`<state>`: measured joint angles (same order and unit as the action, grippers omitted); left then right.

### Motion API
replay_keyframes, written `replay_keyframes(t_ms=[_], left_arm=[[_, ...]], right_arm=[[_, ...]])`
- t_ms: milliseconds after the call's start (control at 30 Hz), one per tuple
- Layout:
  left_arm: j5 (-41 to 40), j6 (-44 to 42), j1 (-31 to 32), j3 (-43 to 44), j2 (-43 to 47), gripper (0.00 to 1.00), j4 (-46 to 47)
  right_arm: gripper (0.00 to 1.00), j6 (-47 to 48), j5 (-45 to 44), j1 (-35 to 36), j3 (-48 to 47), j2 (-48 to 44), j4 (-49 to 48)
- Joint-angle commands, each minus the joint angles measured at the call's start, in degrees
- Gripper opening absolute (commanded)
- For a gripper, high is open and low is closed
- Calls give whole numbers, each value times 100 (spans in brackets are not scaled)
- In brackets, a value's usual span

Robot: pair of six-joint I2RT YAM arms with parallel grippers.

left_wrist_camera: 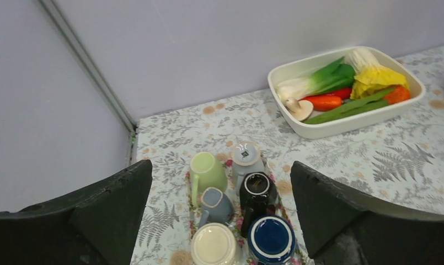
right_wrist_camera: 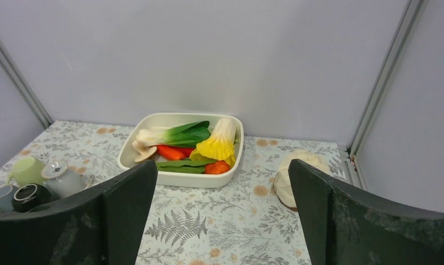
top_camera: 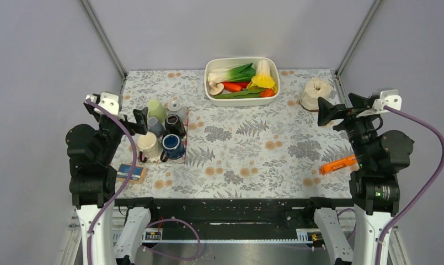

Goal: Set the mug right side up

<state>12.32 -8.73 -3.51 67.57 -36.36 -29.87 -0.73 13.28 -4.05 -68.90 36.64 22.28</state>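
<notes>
Several mugs stand close together on a small floral tray point(top_camera: 185, 118) at the table's left, all seemingly bottom up: green point(top_camera: 156, 110), pale grey point(top_camera: 176, 108), black point(top_camera: 175, 124), blue-grey point(top_camera: 155, 127), cream point(top_camera: 149, 144) and dark blue point(top_camera: 173, 147). In the left wrist view they show as green point(left_wrist_camera: 207, 172), pale grey point(left_wrist_camera: 246, 158), black point(left_wrist_camera: 257, 190), blue-grey point(left_wrist_camera: 217, 204), cream point(left_wrist_camera: 214, 244) and dark blue point(left_wrist_camera: 271, 238). My left gripper point(top_camera: 139, 120) point(left_wrist_camera: 220, 165) is open and empty, above and just left of the mugs. My right gripper point(top_camera: 325, 112) point(right_wrist_camera: 222, 165) is open and empty at the far right.
A white dish point(top_camera: 209, 93) of toy vegetables stands at the back centre. A cream round lump point(top_camera: 316, 93) lies at the back right. An orange tool point(top_camera: 338, 164) lies by the right arm. A blue and tan flat object point(top_camera: 130, 174) lies by the left arm's base.
</notes>
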Motion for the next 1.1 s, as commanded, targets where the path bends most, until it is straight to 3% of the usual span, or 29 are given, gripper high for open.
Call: replay_keyframes(t_ms=[0, 533, 700, 1067], left_arm=[[558, 1, -45, -67, -85, 99, 196], [827, -496, -42, -541, -209, 99, -51], [989, -764, -36, -902, -270, 99, -298], [1246, -1295, 87, -2108, -720, 99, -309]], right_arm=[[99, -340, 248, -25, -275, -99, -191], [98, -362, 717, -25, -294, 52, -175], [98, 276, 1629, -25, -239, 138, 189], [99, 317, 2352, -25, 841, 101, 57]])
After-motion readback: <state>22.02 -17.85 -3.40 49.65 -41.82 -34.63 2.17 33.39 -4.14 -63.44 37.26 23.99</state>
